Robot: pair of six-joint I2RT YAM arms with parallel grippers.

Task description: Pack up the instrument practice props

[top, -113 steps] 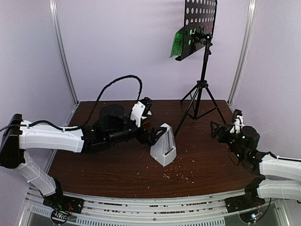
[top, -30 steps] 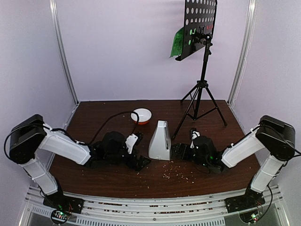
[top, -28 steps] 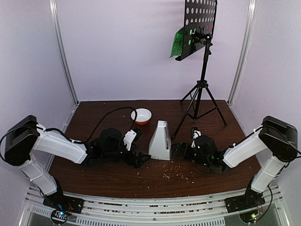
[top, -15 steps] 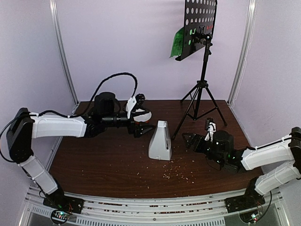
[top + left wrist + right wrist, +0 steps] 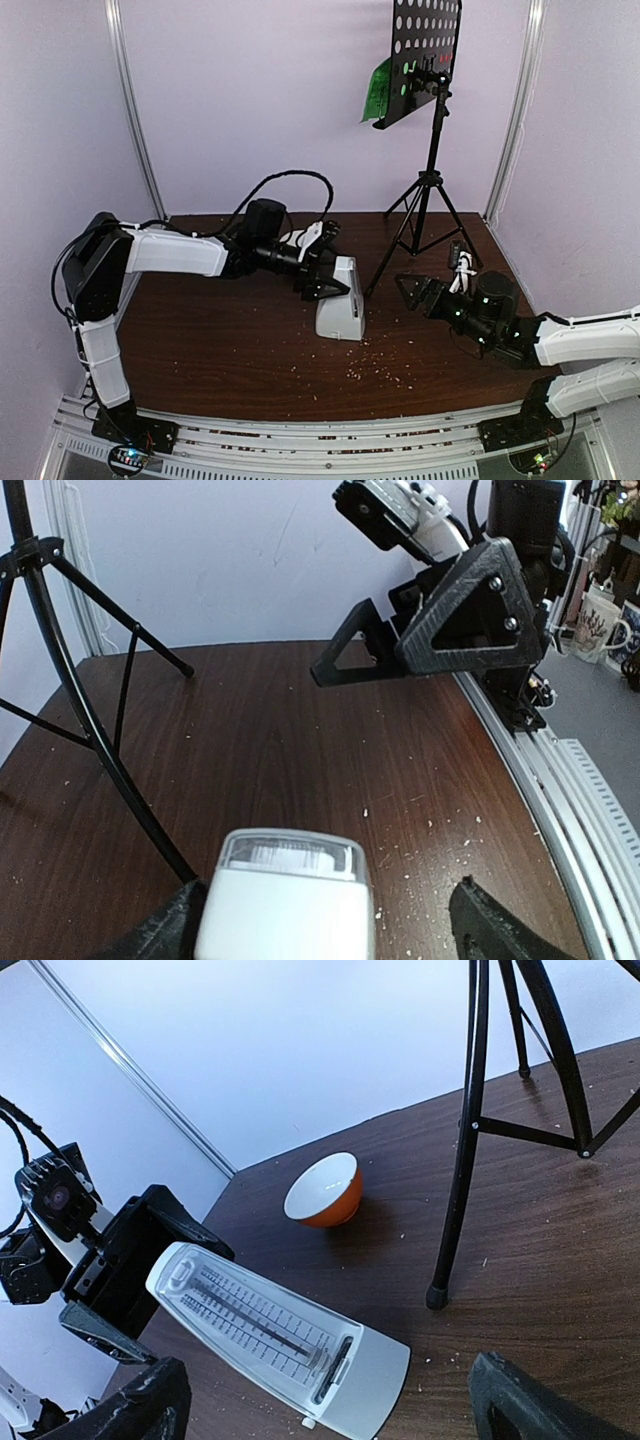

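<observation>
The white pyramid metronome [image 5: 340, 302] stands upright mid-table with its clear cover on. My left gripper [image 5: 327, 268] is open and straddles its top [image 5: 285, 900]; the left finger [image 5: 160, 935] is close against it, the right finger [image 5: 490, 930] well apart. My right gripper [image 5: 413, 290] hangs open just right of the metronome [image 5: 270, 1335], holding nothing. The black tripod music stand [image 5: 432, 160] stands at the back right. A green page [image 5: 378, 90] shows at its perforated desk [image 5: 425, 45], and red shows only faintly through the holes.
A white-and-orange bowl [image 5: 325, 1190] sits behind the metronome, near the left gripper [image 5: 110, 1270]. A tripod leg [image 5: 455, 1210] touches down between the metronome and my right gripper. Crumbs [image 5: 375, 370] litter the table's front. The right gripper [image 5: 440, 620] faces the left wrist camera.
Both grippers rose from low beside the metronome. The left arm swung back past the bowl, then onto the metronome's top. The right arm drew away to the right.
</observation>
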